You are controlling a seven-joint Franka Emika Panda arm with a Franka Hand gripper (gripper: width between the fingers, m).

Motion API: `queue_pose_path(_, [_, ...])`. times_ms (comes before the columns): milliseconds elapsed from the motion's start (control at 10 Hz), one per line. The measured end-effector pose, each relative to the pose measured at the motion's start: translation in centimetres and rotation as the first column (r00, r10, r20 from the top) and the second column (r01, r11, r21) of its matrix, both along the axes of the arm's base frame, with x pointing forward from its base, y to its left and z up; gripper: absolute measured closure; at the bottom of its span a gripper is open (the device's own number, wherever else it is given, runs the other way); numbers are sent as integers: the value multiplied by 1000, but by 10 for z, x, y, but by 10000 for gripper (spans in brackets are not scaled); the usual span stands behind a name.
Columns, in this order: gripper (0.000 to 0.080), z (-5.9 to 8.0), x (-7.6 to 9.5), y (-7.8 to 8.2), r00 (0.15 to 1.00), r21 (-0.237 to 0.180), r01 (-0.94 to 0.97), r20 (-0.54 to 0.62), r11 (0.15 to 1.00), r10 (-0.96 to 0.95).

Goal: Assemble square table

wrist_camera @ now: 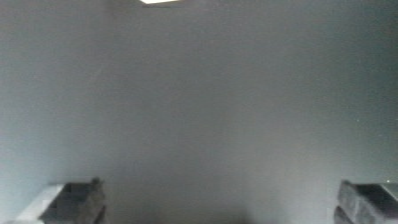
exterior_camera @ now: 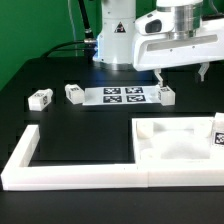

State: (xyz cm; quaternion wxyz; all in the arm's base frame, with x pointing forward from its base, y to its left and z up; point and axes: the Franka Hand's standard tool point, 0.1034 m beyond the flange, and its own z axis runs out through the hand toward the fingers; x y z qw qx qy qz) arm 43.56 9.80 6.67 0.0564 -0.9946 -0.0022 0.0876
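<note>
- My gripper hangs spread wide, pinching nothing.
- Just below one jaw lies a leg; if I descend off-centre, I may knock it.
- The tabletop lies farther below me, near enough for a careless swing to clip its rim.

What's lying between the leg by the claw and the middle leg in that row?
The marker board, lying flat, sits between the middle leg and the leg by the claw; the claw hangs above. The exterior view shows it.
</note>
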Motion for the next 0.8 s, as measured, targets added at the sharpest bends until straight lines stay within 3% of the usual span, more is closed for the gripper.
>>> queue_pose_path(100, [150,-2,-2,2,990,-11,-15,-143,1000,14])
queue_pose_path(300, [150,-7,2,1,972,-31,-72,-225,997,63])
queue_pose_path(500, [150,-7,-3,0,936,-19,-73,-348,997,62])
queue_pose_path(800, [150,-28,-18,-13,830,-8,-110,-550,994,87])
